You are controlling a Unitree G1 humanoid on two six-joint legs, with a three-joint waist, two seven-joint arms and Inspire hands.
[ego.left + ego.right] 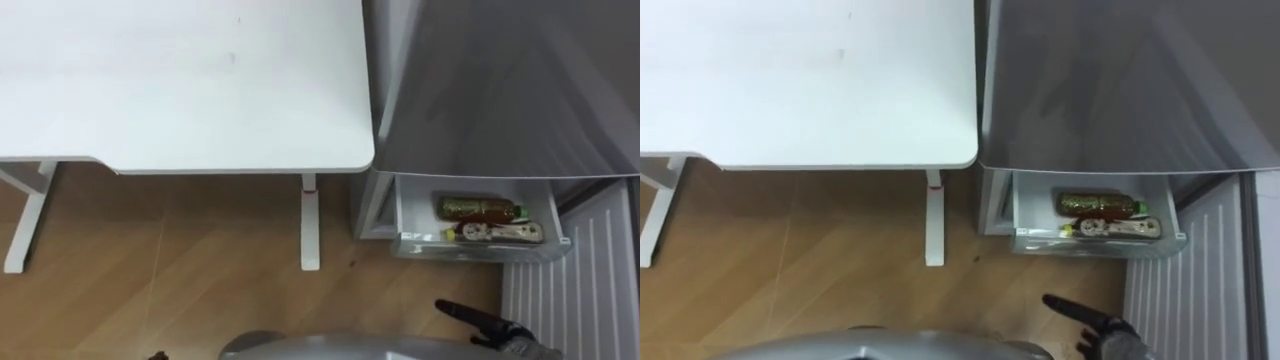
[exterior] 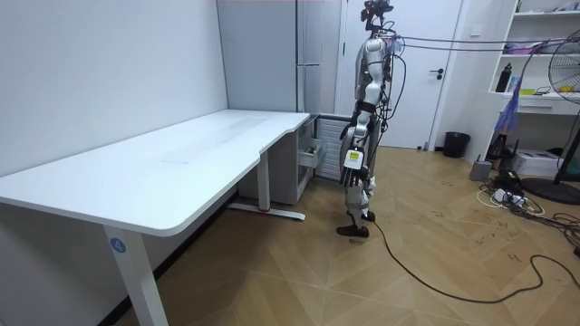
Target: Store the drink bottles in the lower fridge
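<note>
In the left eye view the right hand (image 1: 490,325) has straight, empty fingers (image 1: 456,310), with the drinks (image 1: 478,208) lying beyond them in the open fridge drawer (image 1: 480,250), and in the room view the robot stands at the fridge (image 2: 263,54) beside the desk (image 2: 181,172).

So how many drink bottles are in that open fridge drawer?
2. The back bottle lies on its side in the open fridge drawer, the front bottle just before it. More may be hidden deeper inside.

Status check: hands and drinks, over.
Right hand open, empty, near the drawer. Two drink bottles lying in open lower fridge drawer. Nothing blocking it.
</note>
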